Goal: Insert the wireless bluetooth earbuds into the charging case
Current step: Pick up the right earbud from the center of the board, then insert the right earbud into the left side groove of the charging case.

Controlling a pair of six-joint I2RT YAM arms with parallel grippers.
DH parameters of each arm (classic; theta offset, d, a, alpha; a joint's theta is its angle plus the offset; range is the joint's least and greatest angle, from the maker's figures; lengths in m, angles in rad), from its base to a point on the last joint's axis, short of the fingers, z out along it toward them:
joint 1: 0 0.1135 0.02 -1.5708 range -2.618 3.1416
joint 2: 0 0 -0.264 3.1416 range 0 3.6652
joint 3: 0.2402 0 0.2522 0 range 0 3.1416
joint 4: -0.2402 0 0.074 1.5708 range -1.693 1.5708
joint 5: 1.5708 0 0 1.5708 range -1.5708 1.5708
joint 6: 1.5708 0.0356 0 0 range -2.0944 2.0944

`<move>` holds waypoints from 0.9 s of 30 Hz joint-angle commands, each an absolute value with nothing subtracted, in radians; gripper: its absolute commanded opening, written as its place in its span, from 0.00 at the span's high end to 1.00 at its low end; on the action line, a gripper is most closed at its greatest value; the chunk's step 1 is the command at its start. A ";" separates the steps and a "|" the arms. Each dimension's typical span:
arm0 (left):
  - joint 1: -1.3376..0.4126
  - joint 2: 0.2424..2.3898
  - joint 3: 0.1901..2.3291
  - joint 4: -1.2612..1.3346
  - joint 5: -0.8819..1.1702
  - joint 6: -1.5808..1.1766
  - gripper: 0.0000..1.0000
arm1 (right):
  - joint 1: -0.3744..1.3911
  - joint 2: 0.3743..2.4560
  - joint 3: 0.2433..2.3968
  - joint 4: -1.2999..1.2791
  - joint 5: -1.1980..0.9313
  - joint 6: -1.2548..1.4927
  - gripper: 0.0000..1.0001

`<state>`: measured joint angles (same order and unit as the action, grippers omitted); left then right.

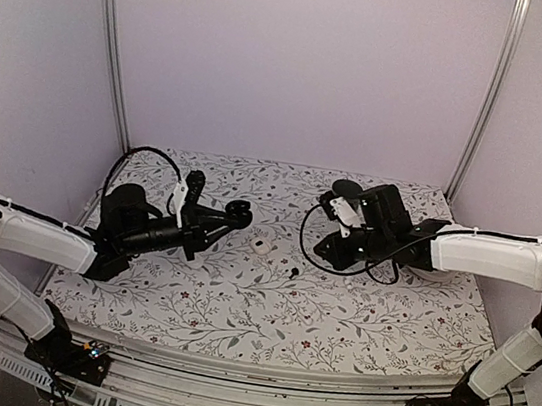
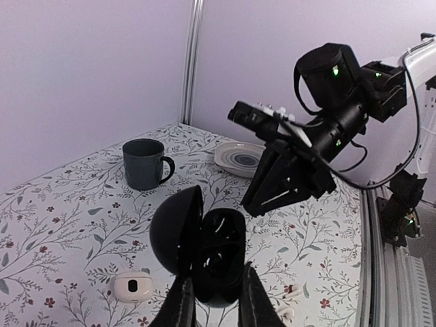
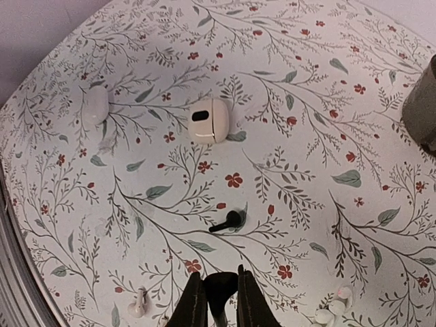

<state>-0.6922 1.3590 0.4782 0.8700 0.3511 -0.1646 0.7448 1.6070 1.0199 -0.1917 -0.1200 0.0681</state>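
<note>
Your left gripper is clamped on the charging case. Its fingers press the lower half from both sides and are cut off by the bottom edge of the wrist view. The case is held clear of the table with its lid standing open to the left. The inside is black on black, so you cannot tell whether anything sits in the wells.

Your right gripper is closed to a narrow gap around a small dark piece, the pinched earbud. Only a sliver shows between the fingers, so its shape is hard to read. Just beyond the fingertips, the loose earbud lies on the floral tablecloth. Farther out are a white case with a dark slot and a white oval pebble. White earbuds lie near the bottom edge, partly cropped. The grey mug is cut off at the right edge.

From above, the two grippers face each other, well apart, with the loose earbud on the table between them.
</note>
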 commanded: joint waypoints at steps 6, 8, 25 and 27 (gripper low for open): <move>-0.670 1.484 0.545 0.988 0.526 -0.230 1.00 | 0.801 1.437 1.055 -0.078 -0.147 0.092 0.91; -0.670 1.504 0.558 0.992 0.546 -0.233 1.00 | 0.822 1.430 1.078 -0.064 -0.154 0.092 0.91; -0.717 1.566 0.670 0.876 0.686 -0.165 1.00 | 0.983 1.487 1.196 0.037 -0.134 0.071 0.90; -0.729 1.565 0.686 0.850 0.681 -0.147 1.00 | 0.993 1.495 1.195 0.046 -0.131 0.070 0.90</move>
<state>-0.7013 1.5620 0.6437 0.9016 0.6701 -0.1940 0.9714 1.4700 1.1725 0.0051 -0.1459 0.0818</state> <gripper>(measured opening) 0.168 0.132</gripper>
